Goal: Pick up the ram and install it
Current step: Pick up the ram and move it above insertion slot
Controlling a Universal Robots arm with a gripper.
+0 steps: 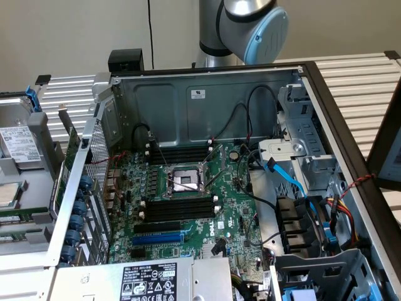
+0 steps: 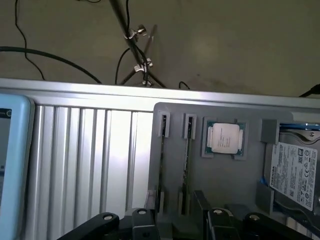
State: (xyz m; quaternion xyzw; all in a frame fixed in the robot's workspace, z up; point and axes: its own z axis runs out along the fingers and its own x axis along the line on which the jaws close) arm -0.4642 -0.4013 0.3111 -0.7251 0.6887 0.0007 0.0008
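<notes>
My black gripper (image 2: 176, 226) is open and holds nothing. It hangs near the ram (image 2: 187, 160), a long thin dark green stick standing on edge in the grey plastic tray (image 2: 235, 185). Nothing is picked up yet. The long black memory slots (image 1: 178, 208) wait bare. Tall grey metal case walls (image 1: 250, 100) stand around them, and the top is open.

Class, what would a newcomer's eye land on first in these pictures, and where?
The green motherboard with its silver processor socket fills the middle of the open grey metal computer case in the exterior view. In the wrist view, a square silver processor chip sits in a grey tray, with a thin dark ram stick standing on edge beside it.
</notes>
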